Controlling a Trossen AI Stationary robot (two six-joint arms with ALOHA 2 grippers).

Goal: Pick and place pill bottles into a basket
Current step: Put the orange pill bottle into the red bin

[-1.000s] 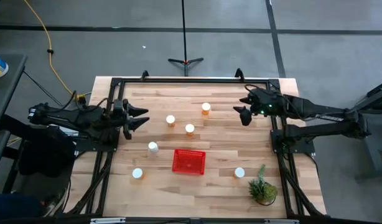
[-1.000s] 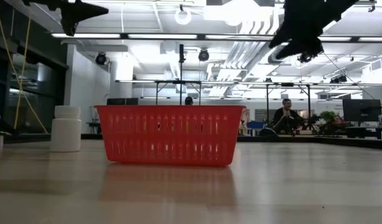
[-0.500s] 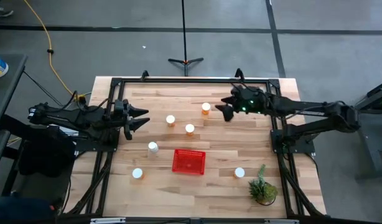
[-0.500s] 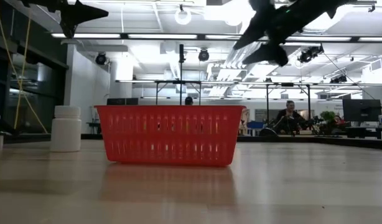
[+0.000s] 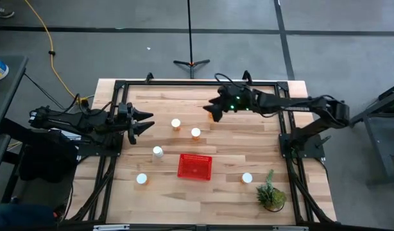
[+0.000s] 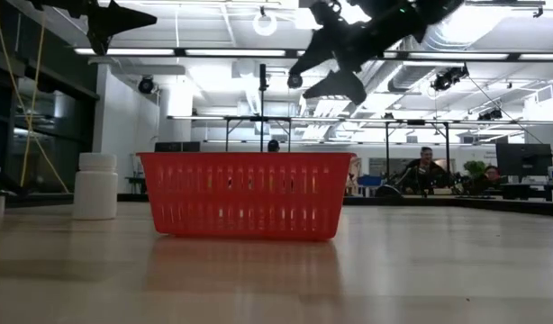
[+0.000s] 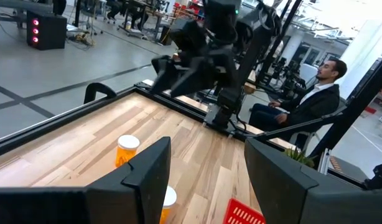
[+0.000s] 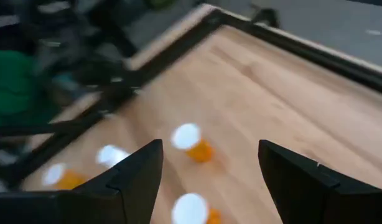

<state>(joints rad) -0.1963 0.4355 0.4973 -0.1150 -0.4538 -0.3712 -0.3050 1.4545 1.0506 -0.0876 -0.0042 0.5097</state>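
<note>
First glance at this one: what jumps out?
The red basket sits empty mid-table, with white-capped pill bottles scattered around it. The right end effector stretches over the far side, open above a bottle hidden beneath it, while the left end effector waits open at the left edge.

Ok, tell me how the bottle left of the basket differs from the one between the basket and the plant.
The bottle left of the basket lies level with the red basket's far edge; the bottle beside the plant sits nearer the table's front edge, by the potted plant. The left one shows a pale whitish body in the low view; the other's body is orange. Both stand upright with white caps, outside the basket.
</note>
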